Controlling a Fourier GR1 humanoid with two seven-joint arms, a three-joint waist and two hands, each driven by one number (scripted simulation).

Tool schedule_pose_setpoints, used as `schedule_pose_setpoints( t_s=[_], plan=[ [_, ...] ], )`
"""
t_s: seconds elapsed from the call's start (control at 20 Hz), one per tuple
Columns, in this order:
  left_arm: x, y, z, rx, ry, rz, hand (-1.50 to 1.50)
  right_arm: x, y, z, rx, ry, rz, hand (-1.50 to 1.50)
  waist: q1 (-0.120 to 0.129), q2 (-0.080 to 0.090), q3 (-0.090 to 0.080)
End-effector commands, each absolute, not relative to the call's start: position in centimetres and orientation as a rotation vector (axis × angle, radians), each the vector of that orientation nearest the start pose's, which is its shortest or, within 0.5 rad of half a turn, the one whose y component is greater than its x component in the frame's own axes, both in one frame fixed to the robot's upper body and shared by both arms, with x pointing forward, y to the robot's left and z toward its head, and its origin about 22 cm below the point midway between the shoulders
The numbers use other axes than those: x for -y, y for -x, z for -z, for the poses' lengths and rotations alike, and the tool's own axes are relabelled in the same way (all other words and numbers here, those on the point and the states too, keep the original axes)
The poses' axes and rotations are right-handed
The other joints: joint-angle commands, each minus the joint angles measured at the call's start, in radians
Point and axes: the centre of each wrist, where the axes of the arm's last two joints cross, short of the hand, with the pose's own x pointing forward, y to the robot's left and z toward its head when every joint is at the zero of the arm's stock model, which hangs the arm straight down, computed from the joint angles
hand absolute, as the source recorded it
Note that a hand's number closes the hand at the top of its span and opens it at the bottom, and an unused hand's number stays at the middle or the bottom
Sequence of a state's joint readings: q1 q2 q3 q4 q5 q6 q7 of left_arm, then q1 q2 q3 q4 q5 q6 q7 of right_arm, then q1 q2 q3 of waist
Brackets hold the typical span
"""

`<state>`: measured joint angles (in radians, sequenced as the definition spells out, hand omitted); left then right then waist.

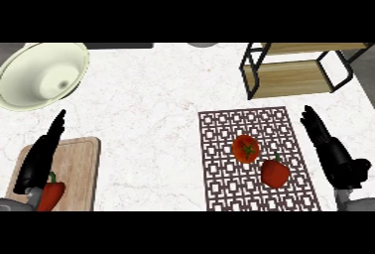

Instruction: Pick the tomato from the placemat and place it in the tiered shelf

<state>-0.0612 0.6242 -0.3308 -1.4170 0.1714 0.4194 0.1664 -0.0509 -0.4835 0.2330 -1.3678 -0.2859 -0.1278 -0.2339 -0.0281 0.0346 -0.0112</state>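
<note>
Marble counter [147,119] holds placemat [219,198] with tomato [247,148] beside tiered shelf [293,77].

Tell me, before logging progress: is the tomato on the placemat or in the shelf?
On the placemat: the tomato lies mid-mat, the shelf holds nothing visible.

Bright, even light falls across the pale marbled table [147,124], with no single source to pick out and no glare on its surface. Shadows are faint: a soft dark edge shows under the tomato [246,149] and the red pepper [275,173] on the placemat [219,163], and the inside of the cream bowl [44,74] shades gently toward its centre, while the tiered shelf [296,69] darkens under its upper board. Straight lines lean outward near the frame's sides, so the shelf's black posts and the bowl look stretched.
</note>
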Motion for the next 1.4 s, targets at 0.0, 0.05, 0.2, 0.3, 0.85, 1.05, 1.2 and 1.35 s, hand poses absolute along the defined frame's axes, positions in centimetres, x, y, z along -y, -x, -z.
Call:
schedule_pose_setpoints(
  t_s=[0.0, 0.05, 0.2, 0.3, 0.85, 1.05, 1.2, 1.35],
  plan=[
    [-30.3, -25.0, 0.0, 1.226, -0.446, 0.199, 0.0, 34.2, -23.3, 1.4, 1.639, 0.209, -0.232, 1.5, 0.018, -0.034, 0.011],
    [-30.7, -23.9, 0.8, 1.215, -0.395, 0.166, 0.0, 33.1, -24.7, -0.8, 1.735, 0.229, -0.195, 1.5, 0.019, -0.035, 0.011],
    [-31.0, -23.9, 0.5, 1.178, -0.273, 0.002, 0.0, 36.5, -25.5, -5.4, 2.037, 0.313, -0.154, 1.5, 0.0, -0.046, 0.01],
    [-28.6, -23.1, 2.2, 1.134, -0.192, -0.033, 0.0, 43.6, -22.8, -4.3, 1.666, 0.85, -0.347, 1.5, -0.014, -0.023, -0.004],
    [-29.2, -25.1, 2.7, 1.097, -0.087, -0.057, 0.0, 42.8, -19.1, 0.7, 1.816, 0.27, -0.346, -1.5, 0.012, -0.037, 0.011],
    [-29.4, -23.9, 2.4, 1.109, -0.097, -0.045, 0.0, 40.6, -19.2, -2.1, 1.763, 0.229, -0.481, -1.5, 0.019, -0.038, 0.01],
    [-29.6, -24.7, 2.9, 1.113, -0.133, -0.071, 0.0, 38.8, -17.8, -4.9, 1.727, 0.199, -0.588, -1.5, 0.005, -0.039, 0.009],
    [-30.1, -24.8, 1.2, 1.117, -0.096, -0.037, 0.0, 36.2, -18.9, -6.1, 1.67, 0.308, -0.629, -1.5, 0.023, -0.038, 0.01]
  ],
)
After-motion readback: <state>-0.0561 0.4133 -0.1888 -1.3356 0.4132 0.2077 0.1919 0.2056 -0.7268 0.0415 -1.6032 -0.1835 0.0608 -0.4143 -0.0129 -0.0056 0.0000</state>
